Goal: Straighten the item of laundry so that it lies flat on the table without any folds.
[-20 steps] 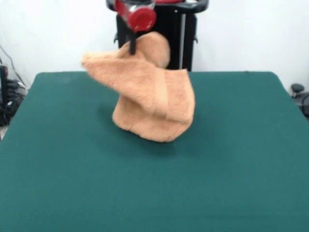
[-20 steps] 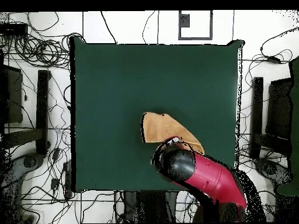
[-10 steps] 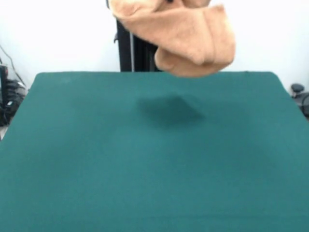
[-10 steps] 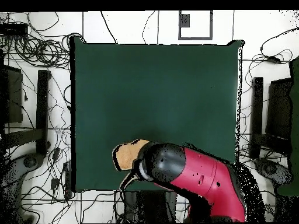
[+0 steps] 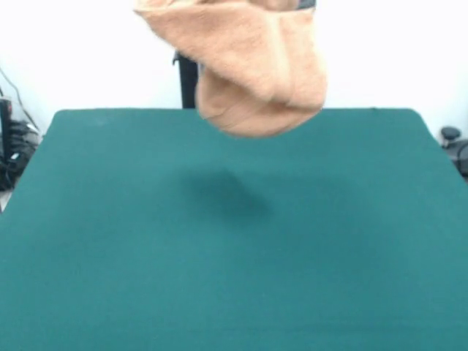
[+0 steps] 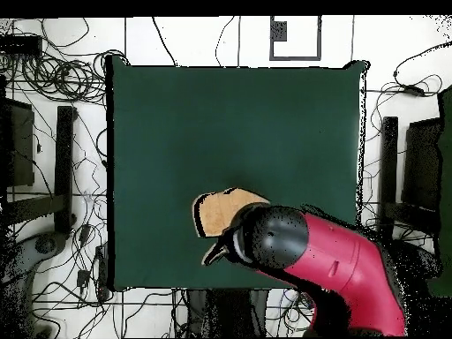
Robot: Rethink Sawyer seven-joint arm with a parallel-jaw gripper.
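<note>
Front camera faces across the table [image 5: 234, 278]; overhead looks straight down on it, apparently from higher.

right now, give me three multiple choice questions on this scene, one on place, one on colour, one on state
1. Where is the towel?
A. spread on the table
B. hanging in the air above the table
C. on the floor

2. What colour is the table?
A. dark green
B. white
C. red

3. How does the towel look?
A. flat
B. neatly rolled
C. bunched and drooping

Answers:
1 B, the front view shows it clear of the cloth, its shadow below.
2 A, both views show green cloth.
3 C, it hangs in rounded folds.
</note>
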